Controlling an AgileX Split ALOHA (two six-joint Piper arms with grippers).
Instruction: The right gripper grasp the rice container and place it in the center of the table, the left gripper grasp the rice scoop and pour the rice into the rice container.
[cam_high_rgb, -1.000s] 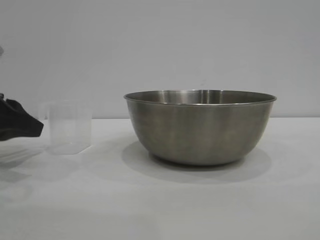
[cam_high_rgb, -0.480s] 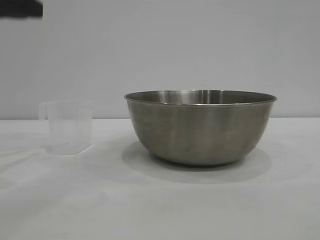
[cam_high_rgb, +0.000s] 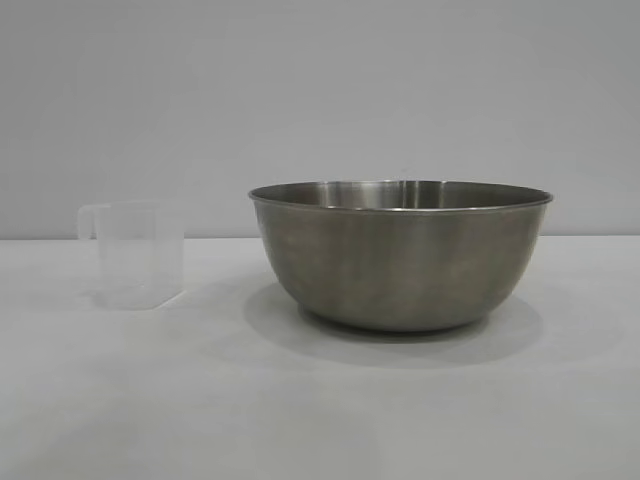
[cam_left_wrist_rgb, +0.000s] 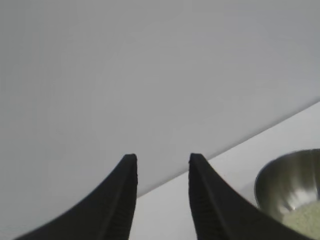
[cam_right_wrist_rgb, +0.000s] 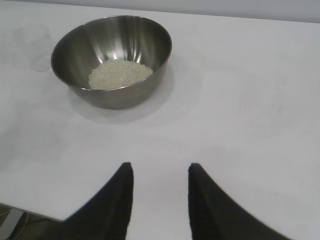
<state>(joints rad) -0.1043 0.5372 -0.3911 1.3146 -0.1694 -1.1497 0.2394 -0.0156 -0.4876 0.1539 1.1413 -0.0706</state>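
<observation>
The large round bowl of brushed stainless steel (cam_high_rgb: 400, 255), the rice container, stands upright on the flat white matte table (cam_high_rgb: 320, 410), about in the middle of it and a little toward the right edge. Inside the bowl, on its bottom, lies a small heap of off-white rice grains (cam_right_wrist_rgb: 120, 73); from the outside view at table height the rice is hidden behind the steel wall. The small translucent frosted plastic measuring cup with a loop handle (cam_high_rgb: 135, 253), the rice scoop, stands upright on the table toward the left edge, near the bowl but clearly apart from it, with its handle turned away from the bowl. I cannot tell if any grains are in the cup. The left gripper (cam_left_wrist_rgb: 161, 162), a black claw with pointed curved fingers, is raised and looks almost level toward the plain grey wall, with the far edge of the table and a part of the bowl with rice below it; its fingers stand apart with bare space between them, so it is released and grasps nothing. The right gripper (cam_right_wrist_rgb: 160, 170), of the same black claw shape, hangs over the near edge of the table, well apart from the bowl, pointing down toward it; its fingers are also parted and it holds nothing.
</observation>
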